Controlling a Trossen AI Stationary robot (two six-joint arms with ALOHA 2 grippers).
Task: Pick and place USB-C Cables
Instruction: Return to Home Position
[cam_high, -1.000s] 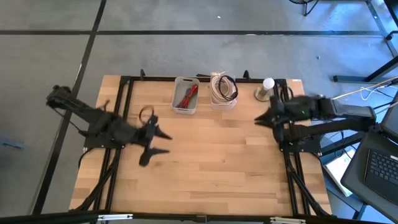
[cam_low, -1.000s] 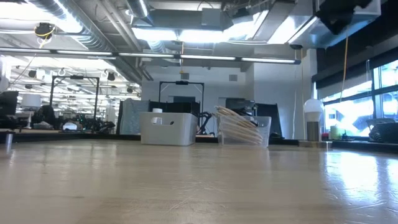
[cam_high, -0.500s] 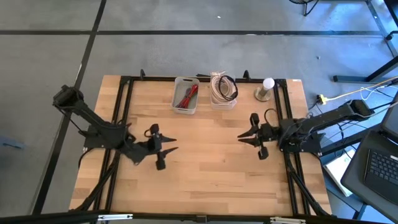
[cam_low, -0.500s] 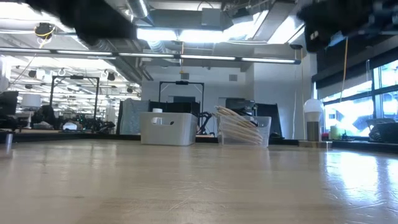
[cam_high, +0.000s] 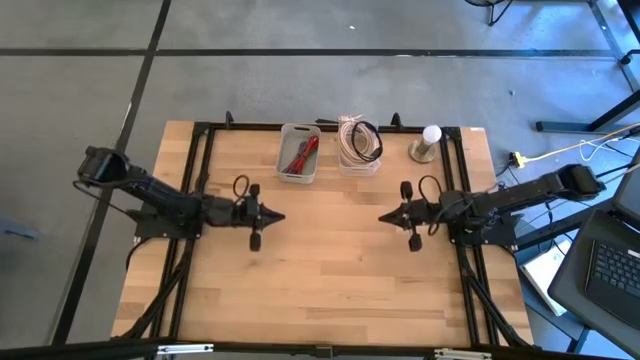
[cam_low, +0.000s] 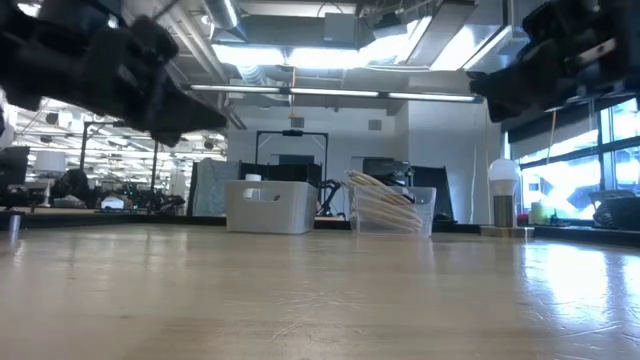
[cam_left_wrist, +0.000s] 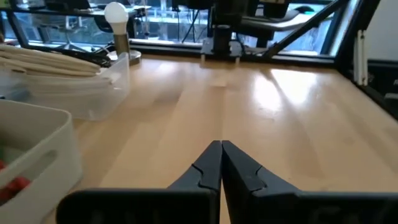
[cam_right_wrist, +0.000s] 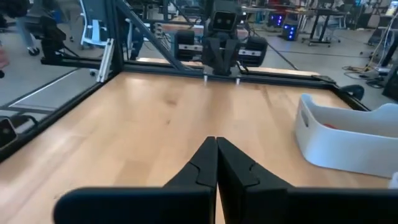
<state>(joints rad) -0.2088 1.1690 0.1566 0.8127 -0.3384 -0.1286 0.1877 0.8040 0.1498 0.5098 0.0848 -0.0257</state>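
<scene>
The left gripper (cam_high: 272, 215) and the right gripper (cam_high: 384, 218) hover over the middle of the bench (cam_high: 330, 290), tips facing each other across a bare gap. Each wrist view shows that arm's two dark fingers pressed together with nothing between them.

The USB-C cables (cam_high: 358, 140) lie well apart from both grippers, off to one side of that gap, toward the bench's back rail. Cream-white loops and a black coil are heaped in the transparent bin (cam_high: 360, 170), nearer the right gripper. Red bundles sit in the white bin (cam_high: 297, 178) just beside it, nearer the left gripper. No cable shows on the open wood, so the sorting looks finished and the step in hand appears to be parking the arms.

To do that well, each arm should fold back toward its own side with its fingers kept together, moving away from the other gripper and never sweeping toward the bins. The cream loops rise above the clear rim, and a passing finger could snag them.

The bench is pale planked wood, smooth enough to throw back the window light. The transparent bin looks like thin glossy plastic, while the white one is matt with rounded corners. The cables are thin, springy coils. The fingers are matt and taper to a fine point.
</scene>
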